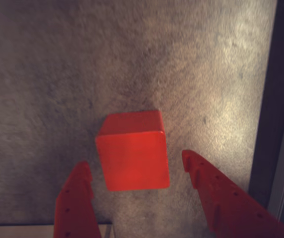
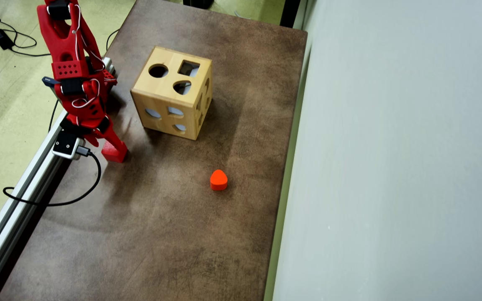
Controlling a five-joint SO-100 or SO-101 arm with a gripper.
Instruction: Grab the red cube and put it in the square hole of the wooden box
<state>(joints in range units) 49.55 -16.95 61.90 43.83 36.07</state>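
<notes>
Found red cube (image 1: 133, 156) rigid, light, glossy-slick; gripper (image 1: 137, 168) spread, straddling it untouched; flat opposite faces judged best hold.

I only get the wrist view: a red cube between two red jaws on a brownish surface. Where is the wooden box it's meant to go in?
Observer: In the overhead view the wooden box stands up and to the right of the red cube, clearly apart from it.
Operator: Does it have a square hole?
Observer: Yes, the square hole is in its top face, beside a round hole.
Operator: Anything else lying around?
Observer: An orange-red heart-like block lies alone, lower right of the box.
</notes>
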